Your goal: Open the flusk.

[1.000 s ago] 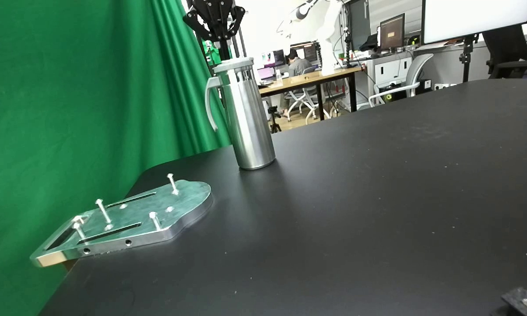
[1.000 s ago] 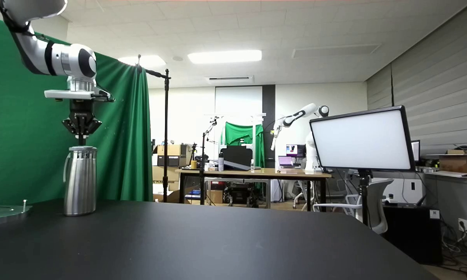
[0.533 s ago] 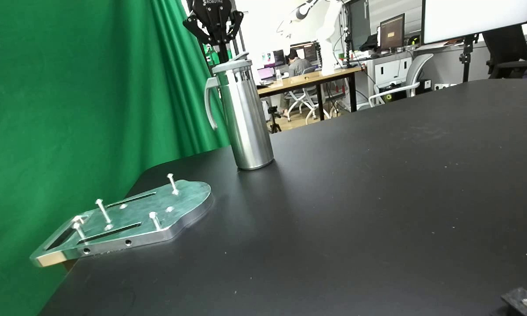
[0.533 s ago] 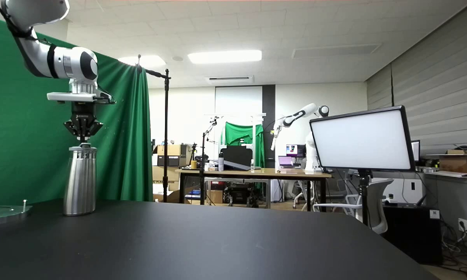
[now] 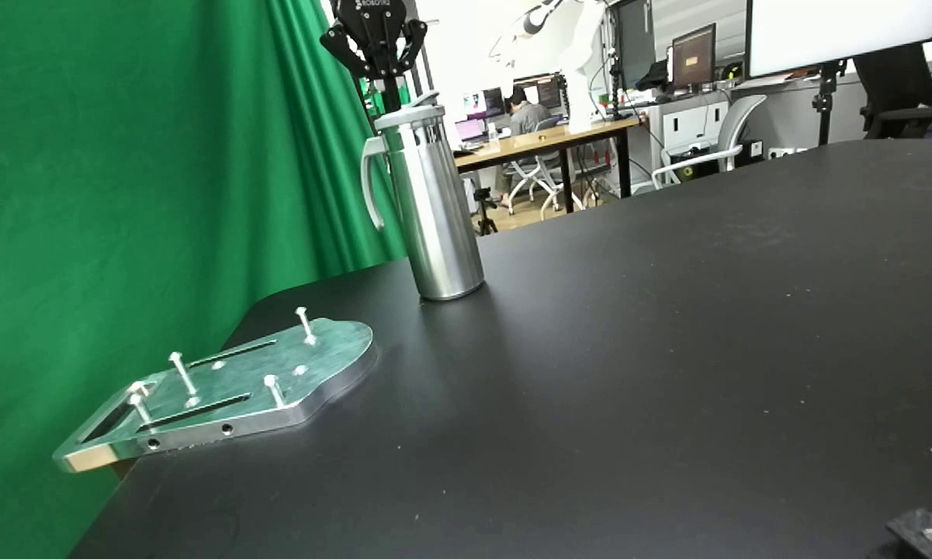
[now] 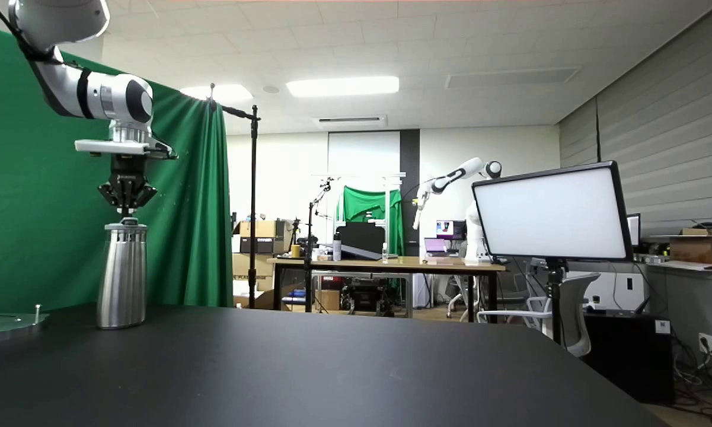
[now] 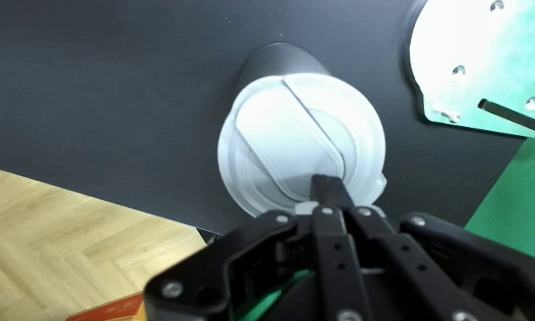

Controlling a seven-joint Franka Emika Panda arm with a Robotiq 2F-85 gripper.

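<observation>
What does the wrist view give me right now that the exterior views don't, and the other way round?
Only the wrist view shows the lid from above, its rounded flap outlined, and an orange-red object at the bottom edge.

Only the exterior views show, side-on, a grey piece, likely that flap, jutting above the lid and, in an exterior view, the white arm above the gripper.

Both share the flask, the shut gripper at its lid, the pegged plate, black table and green cloth.

Arm [image 6: 98, 95] wht w/ rounded segs [image 6: 59, 19], dk oval cap [image 6: 139, 101], blk band [image 6: 83, 93], blk cable [image 6: 34, 54] & flat wht bar [image 6: 109, 146] at wrist [image 6: 129, 131]. Gripper [image 7: 332, 189] blk, angular links [image 7: 200, 263], silver screws [image 7: 172, 290], wht "ROBOTIQ" lettering [image 5: 375, 3].
</observation>
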